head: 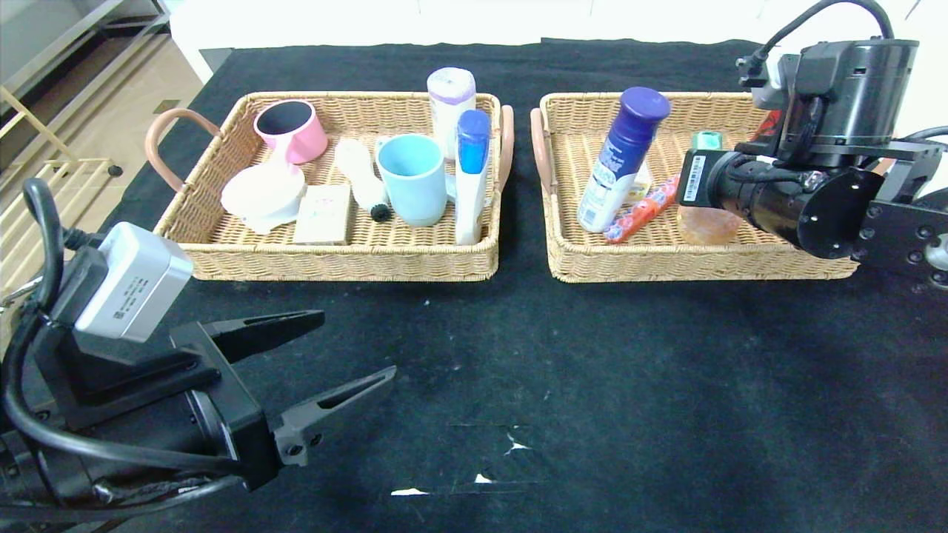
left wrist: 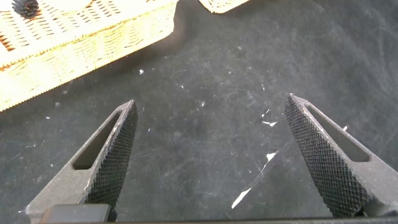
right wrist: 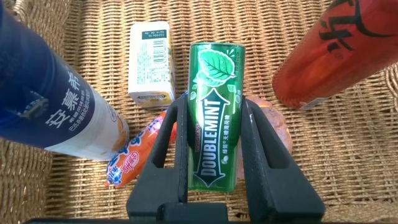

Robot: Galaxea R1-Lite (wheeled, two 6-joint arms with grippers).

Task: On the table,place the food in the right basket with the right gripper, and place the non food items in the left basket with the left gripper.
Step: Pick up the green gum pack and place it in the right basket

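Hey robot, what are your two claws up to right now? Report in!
Right claw shut on green Doublemint gum tin, over right basket. Left claw open, empty, over table. Nothing in the way.

Two baskets sit side by side on the desk, the left basket toward the robot's left and the right basket toward its right, handles nearly meeting between them. In the left basket, a mug stands at the back, a bowl before it, a flat box beside the bowl, then a cup and a tall bottle further right, a jar behind them. In the right basket, a bottle leans at the left, a sausage just beside it. The right gripper hangs over this basket with a gum can between its jaws; the left gripper lies near the desk's front left
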